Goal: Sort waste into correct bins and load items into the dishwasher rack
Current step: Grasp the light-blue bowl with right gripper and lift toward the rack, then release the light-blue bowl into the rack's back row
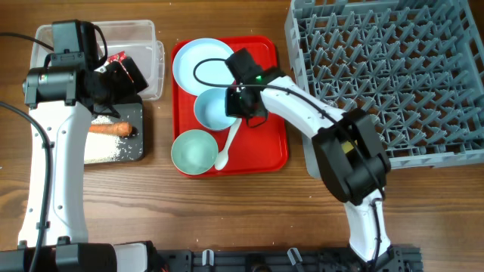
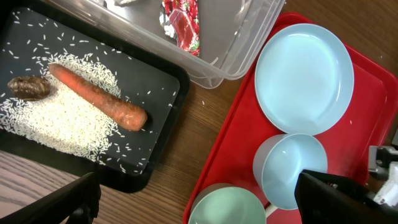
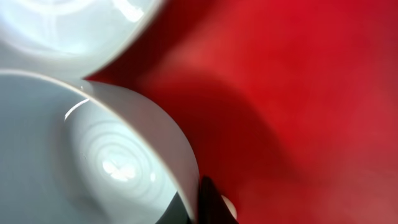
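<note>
At the middle of the red serving tray (image 1: 269, 145), the right gripper (image 1: 246, 103) had its jaws pinched on the rim of the light-blue bowl (image 1: 212, 110). Left of that tray, the left gripper (image 1: 125, 74) hung with jaws wide apart, empty.

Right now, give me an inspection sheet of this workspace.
Surface: wooden table.
Job's things: carrot, rice, brown scrap in black tray; red wrapper in clear tub; plate, light-blue bowl, mint-green bowl, spoon on red tray; dishwasher rack shows no dishes.
Clutter: nothing seen.
Grippers: left gripper open, empty; right gripper pinching light-blue bowl's rim.
Cables: black cable loops over plate.
Surroundings: nothing seen.
</note>
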You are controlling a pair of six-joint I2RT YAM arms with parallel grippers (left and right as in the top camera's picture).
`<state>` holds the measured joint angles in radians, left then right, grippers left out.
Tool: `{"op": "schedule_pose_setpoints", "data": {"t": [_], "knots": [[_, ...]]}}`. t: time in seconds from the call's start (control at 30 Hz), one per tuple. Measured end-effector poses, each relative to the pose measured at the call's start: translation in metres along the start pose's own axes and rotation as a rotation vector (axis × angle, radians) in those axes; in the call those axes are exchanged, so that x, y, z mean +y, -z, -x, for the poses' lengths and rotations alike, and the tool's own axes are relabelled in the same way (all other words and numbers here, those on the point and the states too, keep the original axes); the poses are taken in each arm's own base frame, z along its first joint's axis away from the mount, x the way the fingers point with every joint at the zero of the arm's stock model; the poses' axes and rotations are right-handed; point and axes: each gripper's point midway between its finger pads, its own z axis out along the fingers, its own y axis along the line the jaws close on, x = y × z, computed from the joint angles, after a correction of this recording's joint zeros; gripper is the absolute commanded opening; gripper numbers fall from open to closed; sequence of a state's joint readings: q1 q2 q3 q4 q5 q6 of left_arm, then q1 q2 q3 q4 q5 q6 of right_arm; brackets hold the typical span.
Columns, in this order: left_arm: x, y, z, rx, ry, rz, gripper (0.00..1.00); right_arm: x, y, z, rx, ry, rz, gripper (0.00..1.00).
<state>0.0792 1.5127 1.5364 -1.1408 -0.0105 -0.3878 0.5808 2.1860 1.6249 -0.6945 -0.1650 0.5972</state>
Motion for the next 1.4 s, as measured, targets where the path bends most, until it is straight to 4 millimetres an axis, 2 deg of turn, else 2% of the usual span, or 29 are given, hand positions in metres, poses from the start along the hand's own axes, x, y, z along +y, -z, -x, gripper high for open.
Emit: {"op": "schedule_pose_setpoints", "data": {"t": [0.07, 0.1, 0.13, 0.23, 0.27, 0.3, 0.37, 0.43, 0.47, 0.53, 0.63, 0.77, 0.8, 0.9, 1.03, 1.13, 1.17, 1.23, 1.27, 1.3, 1.4], "knots": [[0.000, 0.000, 0.000, 0.000, 0.000, 0.000, 1.00, -0.016, 0.029, 0.013, -0.047, -0.005, -0.037, 0.04], [0.000, 0.000, 0.000, 0.000, 0.000, 0.000, 1.00, -0.022, 0.051, 0.024, -0.093, -0.009, -0.048, 0.04], [0.000, 0.000, 0.000, 0.000, 0.000, 0.000, 1.00, -0.036, 0.106, 0.040, -0.201, -0.007, -0.084, 0.04], [0.000, 0.000, 0.000, 0.000, 0.000, 0.000, 1.00, -0.074, 0.225, 0.062, -0.488, -0.011, -0.245, 0.05], [0.000, 0.000, 0.000, 0.000, 0.000, 0.000, 1.00, -0.092, 0.265, 0.072, -0.615, -0.015, -0.352, 0.04], [0.000, 0.000, 0.000, 0.000, 0.000, 0.000, 1.00, -0.107, 0.296, 0.084, -0.733, -0.026, -0.470, 0.04], [0.000, 0.000, 0.001, -0.002, 0.000, -0.001, 1.00, -0.129, 0.343, 0.123, -0.935, 0.039, -0.733, 0.04], [0.000, 0.000, 0.001, -0.002, 0.000, -0.001, 1.00, -0.145, 0.360, 0.156, -0.993, 0.135, -0.954, 0.04], [0.000, 0.000, 0.001, -0.003, 0.000, -0.001, 1.00, -0.152, 0.362, 0.167, -0.991, 0.167, -1.046, 0.04], [0.000, 0.000, 0.001, -0.002, 0.000, -0.001, 1.00, -0.171, 0.345, 0.188, -0.891, 0.289, -1.243, 0.04], [0.000, 0.000, 0.001, -0.002, 0.000, -0.001, 1.00, -0.190, 0.303, 0.205, -0.705, 0.453, -1.403, 0.04], [0.000, 0.000, 0.001, -0.001, 0.000, 0.000, 1.00, -0.209, 0.238, 0.212, -0.509, 0.604, -1.465, 0.04], [0.000, 0.000, 0.000, -0.001, 0.000, 0.000, 1.00, -0.211, 0.228, 0.212, -0.487, 0.623, -1.467, 0.04], [0.000, 0.000, 0.001, -0.001, 0.000, -0.001, 1.00, -0.214, 0.213, 0.215, -0.473, 0.642, -1.465, 0.04], [0.000, 0.000, 0.000, -0.001, 0.000, -0.001, 1.00, -0.210, 0.212, 0.217, -0.487, 0.653, -1.459, 0.08], [0.000, 0.000, 0.001, -0.001, 0.000, -0.001, 1.00, -0.198, 0.206, 0.218, -0.502, 0.689, -1.437, 0.27], [0.000, 0.000, 0.001, -0.001, 0.000, -0.001, 1.00, -0.188, 0.198, 0.219, -0.508, 0.723, -1.415, 0.49], [0.000, 0.000, 0.001, -0.001, 0.000, -0.001, 1.00, -0.178, 0.187, 0.218, -0.505, 0.760, -1.399, 0.84], [0.000, 0.000, 0.001, -0.001, 0.000, -0.001, 1.00, -0.174, 0.184, 0.217, -0.505, 0.772, -1.392, 0.96], [0.000, 0.000, 0.001, -0.001, 0.000, -0.001, 1.00, -0.172, 0.182, 0.217, -0.509, 0.778, -1.387, 1.00], [0.000, 0.000, 0.000, -0.001, 0.000, 0.000, 1.00, -0.165, 0.180, 0.217, -0.517, 0.790, -1.379, 1.00]]}}
